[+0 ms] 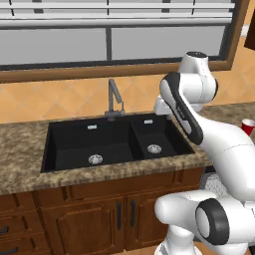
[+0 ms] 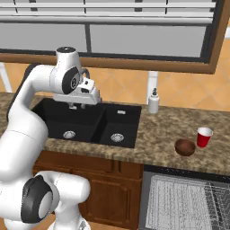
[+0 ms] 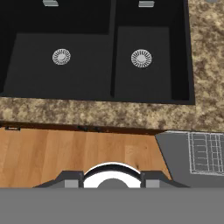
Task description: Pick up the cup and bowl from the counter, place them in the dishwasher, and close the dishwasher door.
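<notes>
The red cup (image 2: 204, 137) stands upright on the granite counter (image 2: 164, 128), right of the sink. The dark reddish-brown bowl (image 2: 185, 147) sits just left of it, near the counter's front edge. The cup (image 1: 247, 126) also peeks out at the right edge of the left base view. Below them the dishwasher (image 2: 188, 200) is open, its white wire rack showing. The grey dishwasher door (image 3: 173, 151) lies lowered at the lower right of the hand view. My gripper (image 2: 77, 107) hangs open and empty over the sink, far left of the cup and bowl; its fingertips (image 3: 70, 179) stand wide apart.
A black double sink (image 1: 114, 142) with a grey faucet (image 1: 113, 102) lies under the hand. A white soap bottle (image 2: 153, 101) stands at the back of the counter. Dark wooden cabinets (image 1: 94, 214) run below, and a window (image 2: 134, 36) spans the wall.
</notes>
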Available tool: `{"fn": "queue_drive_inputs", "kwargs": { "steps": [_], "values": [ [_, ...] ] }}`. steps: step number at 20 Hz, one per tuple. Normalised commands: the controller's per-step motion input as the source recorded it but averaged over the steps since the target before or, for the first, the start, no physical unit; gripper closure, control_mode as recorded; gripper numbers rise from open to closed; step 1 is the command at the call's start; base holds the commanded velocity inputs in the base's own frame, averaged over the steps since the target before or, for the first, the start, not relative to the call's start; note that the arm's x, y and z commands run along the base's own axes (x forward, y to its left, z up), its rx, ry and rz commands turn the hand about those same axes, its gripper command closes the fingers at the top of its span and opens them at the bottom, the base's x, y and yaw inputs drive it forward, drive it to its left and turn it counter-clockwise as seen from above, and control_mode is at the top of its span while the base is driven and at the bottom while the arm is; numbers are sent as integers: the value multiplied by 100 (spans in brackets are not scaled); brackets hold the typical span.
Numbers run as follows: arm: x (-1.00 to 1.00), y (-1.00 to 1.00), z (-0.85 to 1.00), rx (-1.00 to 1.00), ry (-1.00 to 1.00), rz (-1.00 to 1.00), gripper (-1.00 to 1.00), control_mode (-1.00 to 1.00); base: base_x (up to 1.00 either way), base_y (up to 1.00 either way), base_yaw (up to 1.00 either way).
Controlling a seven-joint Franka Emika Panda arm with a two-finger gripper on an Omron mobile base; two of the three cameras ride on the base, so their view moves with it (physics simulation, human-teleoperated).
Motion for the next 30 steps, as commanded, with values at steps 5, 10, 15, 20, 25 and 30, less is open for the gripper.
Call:
{"fn": "queue_drive_inputs", "kwargs": {
  "steps": [5,10,15,20,25,30],
  "values": [
    [0,0,0,0,0,0,-100,100,0,0,-2],
    [0,0,0,0,0,0,-100,100,0,1,-39],
    [0,0,0,0,0,0,-100,100,0,16,-58],
    [0,0,0,0,0,0,-100,100,2,31,-57],
    [0,0,0,0,0,0,-100,100,14,35,-49],
    [0,0,0,0,0,0,-100,100,17,44,-41]
  ]
}}
